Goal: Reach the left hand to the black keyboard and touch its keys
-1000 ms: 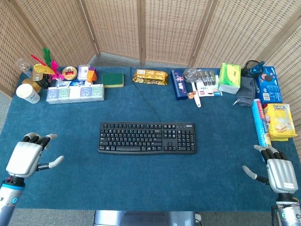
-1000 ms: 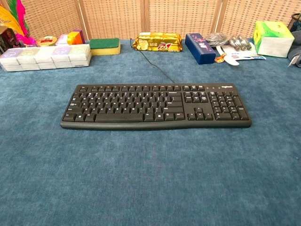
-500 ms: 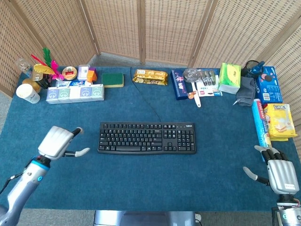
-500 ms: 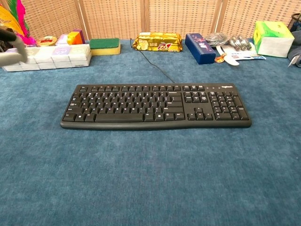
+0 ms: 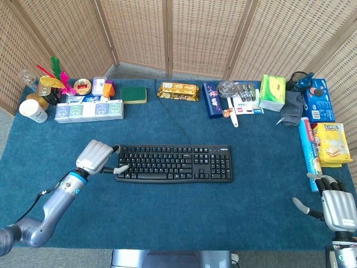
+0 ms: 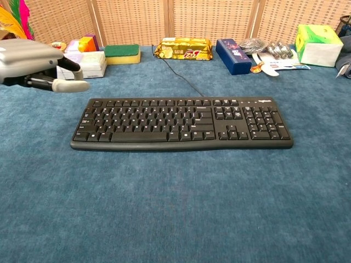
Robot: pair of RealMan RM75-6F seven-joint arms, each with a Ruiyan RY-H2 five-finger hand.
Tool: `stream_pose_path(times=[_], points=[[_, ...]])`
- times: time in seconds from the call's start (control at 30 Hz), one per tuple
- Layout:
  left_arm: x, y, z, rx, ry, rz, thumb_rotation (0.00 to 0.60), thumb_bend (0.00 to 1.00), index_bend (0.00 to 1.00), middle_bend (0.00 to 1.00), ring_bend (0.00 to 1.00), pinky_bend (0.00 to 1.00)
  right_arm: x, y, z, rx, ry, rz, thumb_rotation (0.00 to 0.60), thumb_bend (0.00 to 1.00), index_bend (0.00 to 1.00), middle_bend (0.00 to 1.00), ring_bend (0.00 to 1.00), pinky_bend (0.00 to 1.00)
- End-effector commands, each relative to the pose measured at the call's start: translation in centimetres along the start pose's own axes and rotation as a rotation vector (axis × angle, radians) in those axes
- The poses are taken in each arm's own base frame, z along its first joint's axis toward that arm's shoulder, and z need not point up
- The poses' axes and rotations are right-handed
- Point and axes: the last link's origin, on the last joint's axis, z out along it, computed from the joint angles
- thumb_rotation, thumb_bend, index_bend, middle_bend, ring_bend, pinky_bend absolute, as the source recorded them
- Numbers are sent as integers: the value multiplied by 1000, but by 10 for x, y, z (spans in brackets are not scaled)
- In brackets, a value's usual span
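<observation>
Black keyboard (image 5: pixel 174 163) lies flat in the middle of the blue table cloth (image 5: pixel 167 218), and its thin cord (image 5: pixel 173 120) runs away from its back edge toward the far side. Left hand (image 5: pixel 96 157) sits just beside the left end of the keyboard. In the chest view this hand (image 6: pixel 33 63) hangs a little above the cloth, up and to the left of the keyboard's left corner. Its fingers are partly curled and the thumb sticks out toward the keys, and it holds nothing. I cannot tell if the thumb tip touches the keyboard edge in the head view; in the chest view the hand looks apart from the keys.

Right hand (image 5: pixel 334 205) hangs far to the right of the keyboard, near the table's front corner, with fingers spread and nothing in it.

Behind the keyboard sits a row of things. A green sponge (image 5: pixel 133 94) and a long tissue pack (image 5: pixel 89 110) are back and to the left. A yellow snack bag (image 5: pixel 178 91) is straight behind the keyboard. A green tissue box (image 5: pixel 272 91) is back and to the right.
</observation>
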Motion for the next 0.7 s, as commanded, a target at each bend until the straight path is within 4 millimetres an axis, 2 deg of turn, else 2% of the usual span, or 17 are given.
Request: stream_pose_path(times=[0.03,0.7], points=[[-3,0,9,11,-16,6,0,126,382,1000,1000,842,-1,0,1,-1,-3,-2,0,187,211,281,230,218],[-20,16,46,-1,-55,13,0,126,382,1000,1000,842,-4,4,-1,-33,-14,-3,0,187,211,281,230,218]])
